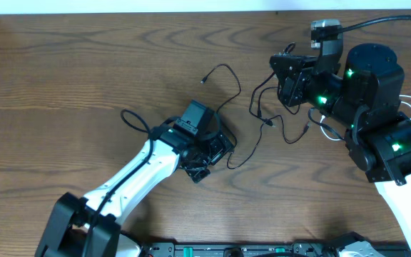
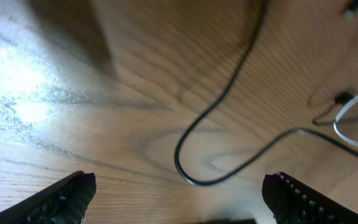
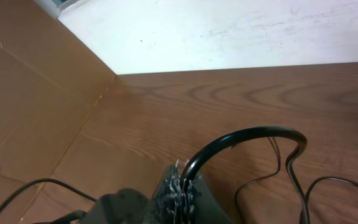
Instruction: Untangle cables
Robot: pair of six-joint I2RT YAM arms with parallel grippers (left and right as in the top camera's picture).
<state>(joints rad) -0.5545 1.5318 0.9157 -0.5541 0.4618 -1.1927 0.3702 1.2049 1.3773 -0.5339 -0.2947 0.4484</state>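
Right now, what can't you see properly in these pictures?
- Left wrist: black cable loop and white cable, both cut off by frame edges.
- Overhead: most of the white cable hidden under the right arm.
- Right wrist: right pincer shut on another black cable; grip blurred, too close.
- Overhead: plug ends too small to identify.

Reads as a robotics lab: wood-grain bench [image 1: 70, 64], cardboard screen [image 3: 23, 106] along its edge, left arm [image 1: 130, 175] and right arm [image 1: 377, 100] reaching over it.
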